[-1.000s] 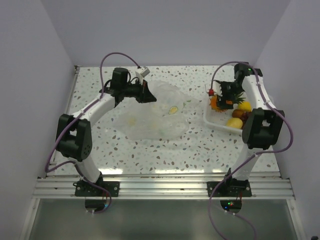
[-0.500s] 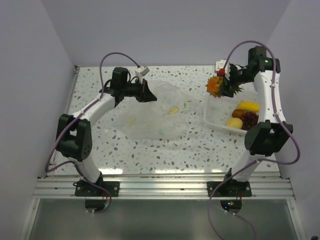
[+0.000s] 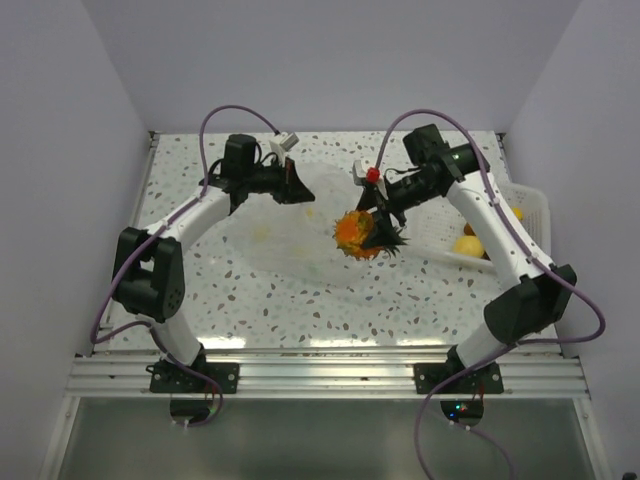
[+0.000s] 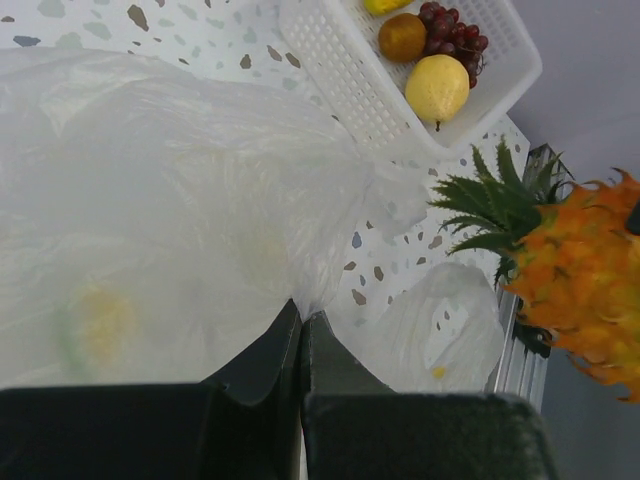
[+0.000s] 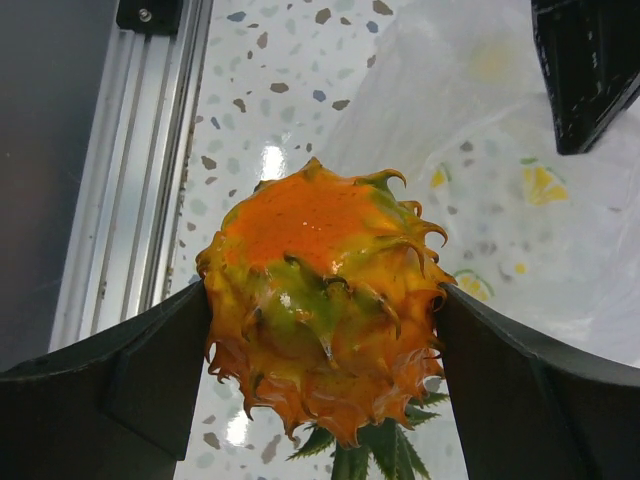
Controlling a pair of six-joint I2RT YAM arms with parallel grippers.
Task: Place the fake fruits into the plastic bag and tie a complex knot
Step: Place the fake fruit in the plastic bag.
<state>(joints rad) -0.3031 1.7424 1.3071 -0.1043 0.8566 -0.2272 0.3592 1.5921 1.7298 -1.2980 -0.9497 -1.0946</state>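
Observation:
The clear plastic bag (image 3: 300, 245) lies crumpled in the middle of the table. My left gripper (image 3: 300, 193) is shut on a pinch of its edge (image 4: 301, 312), holding that edge up. An orange toy pineapple (image 3: 357, 232) with green leaves hangs over the bag's right side, gripped across its body by my right gripper (image 5: 325, 300); both fingers (image 5: 130, 370) press its flanks. More fake fruits stay in the white tray (image 4: 340, 70): a yellow pear (image 4: 437, 87), a brown fruit (image 4: 403, 36) and dark grapes (image 4: 455, 25). A yellowish shape (image 4: 100, 320) shows through the bag. No knot shows.
The white slotted tray (image 3: 530, 200) sits at the table's right edge, partly behind my right arm. Grey walls close in the back and both sides. An aluminium rail (image 5: 130, 170) runs along the near edge.
My right arm lifted the pineapple out of the tray and swung it left, now above the bag. The left gripper kept its hold on the bag and has not moved.

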